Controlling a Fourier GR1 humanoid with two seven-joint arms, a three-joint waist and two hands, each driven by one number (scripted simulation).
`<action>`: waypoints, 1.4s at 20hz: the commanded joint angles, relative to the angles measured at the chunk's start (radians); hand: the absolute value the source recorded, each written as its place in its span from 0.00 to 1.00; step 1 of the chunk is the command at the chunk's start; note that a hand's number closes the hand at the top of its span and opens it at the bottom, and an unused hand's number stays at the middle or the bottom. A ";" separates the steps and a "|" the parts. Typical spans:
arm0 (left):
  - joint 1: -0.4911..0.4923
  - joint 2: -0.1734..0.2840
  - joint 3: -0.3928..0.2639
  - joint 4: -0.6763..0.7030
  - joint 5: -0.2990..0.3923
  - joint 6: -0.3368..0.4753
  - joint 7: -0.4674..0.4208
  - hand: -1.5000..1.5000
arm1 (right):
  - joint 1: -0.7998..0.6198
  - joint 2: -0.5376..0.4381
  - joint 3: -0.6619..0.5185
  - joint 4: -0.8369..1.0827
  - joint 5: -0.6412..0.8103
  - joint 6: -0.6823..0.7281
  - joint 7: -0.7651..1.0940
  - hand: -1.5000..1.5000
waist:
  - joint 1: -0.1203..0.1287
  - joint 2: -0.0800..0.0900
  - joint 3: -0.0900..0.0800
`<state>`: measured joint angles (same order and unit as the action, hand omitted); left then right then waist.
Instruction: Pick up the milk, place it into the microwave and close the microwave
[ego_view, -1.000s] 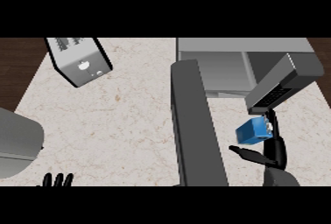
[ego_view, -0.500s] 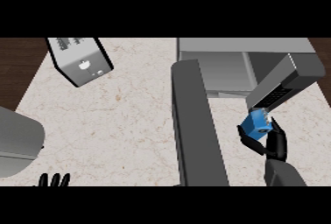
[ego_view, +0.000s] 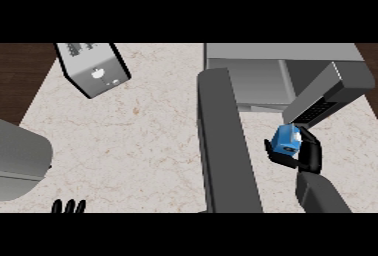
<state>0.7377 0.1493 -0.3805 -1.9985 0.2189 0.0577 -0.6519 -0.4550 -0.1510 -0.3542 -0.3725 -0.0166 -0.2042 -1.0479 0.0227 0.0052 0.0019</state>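
The milk (ego_view: 285, 139) is a small blue carton held tilted in my right hand (ego_view: 305, 156), whose fingers and thumb curl round it. It hangs just in front of the microwave (ego_view: 295, 75), below the control panel side. The microwave's dark door (ego_view: 225, 145) stands open, swung toward me, to the left of the carton. The grey inside of the microwave (ego_view: 255, 82) shows behind the door. My left hand (ego_view: 68, 206) rests at the lower left edge, only fingertips showing, pointing up.
A silver toaster (ego_view: 92, 67) lies at the back left of the marble counter (ego_view: 133, 140). A large grey rounded object (ego_view: 18, 160) sits at the left edge. Dark wood shows beyond the counter's left corner.
My right hand has closed round the milk and lifted it slightly left and toward the microwave opening; the carton now tilts. The left hand has not moved.
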 joint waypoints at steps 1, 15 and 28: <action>-0.024 0.035 0.044 -0.020 0.034 -0.024 0.022 0.00 | -0.054 0.005 0.015 0.068 0.020 0.065 -0.103 1.00 | 0.021 0.010 0.003; 0.018 0.021 0.006 -0.030 0.028 0.005 0.000 0.00 | -0.041 0.034 0.075 -0.052 0.033 0.110 -0.044 1.00 | -0.020 -0.008 -0.002; 0.053 0.034 -0.039 -0.014 0.008 0.010 -0.047 0.00 | 0.409 0.039 0.253 -0.688 0.023 0.232 0.183 1.00 | -0.031 -0.011 -0.003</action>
<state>0.7789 0.1803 -0.4137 -2.0130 0.2355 0.0606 -0.6770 -0.1779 -0.1306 -0.1547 -0.9134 0.0108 -0.0262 -0.8725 -0.0124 -0.0078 -0.0019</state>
